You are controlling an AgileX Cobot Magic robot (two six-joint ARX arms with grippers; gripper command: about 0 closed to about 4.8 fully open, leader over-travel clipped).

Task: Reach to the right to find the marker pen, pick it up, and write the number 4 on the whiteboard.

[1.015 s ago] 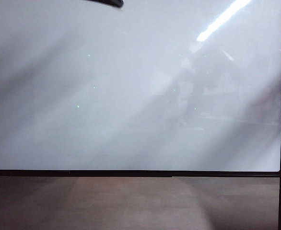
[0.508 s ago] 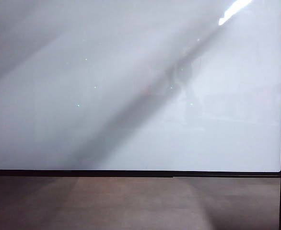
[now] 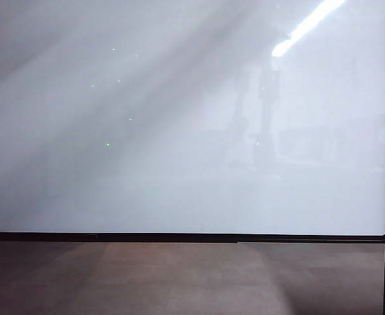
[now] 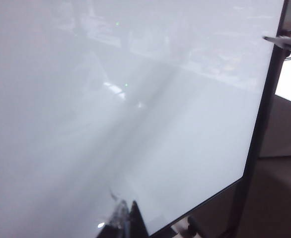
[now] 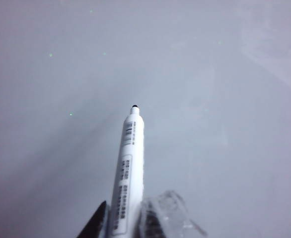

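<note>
Whiteboard (image 5: 225,74) beyond right gripper's (image 5: 128,225) marker pen (image 5: 128,168)

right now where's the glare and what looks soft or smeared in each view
Exterior view: a bright light streak glares at the whiteboard's upper right, with dim reflections below it. Left wrist view: hazy grey bands cross the board, left gripper barely in frame. Right wrist view: the marker pen in the right gripper is sharp, the board dull and grey.

whiteboard (image 3: 179,190): glossy white, thin black frame
marker pen (image 5: 127,173): whitish barrel showing black print, dark tip
table (image 3: 179,279): looking brownish-grey
</note>
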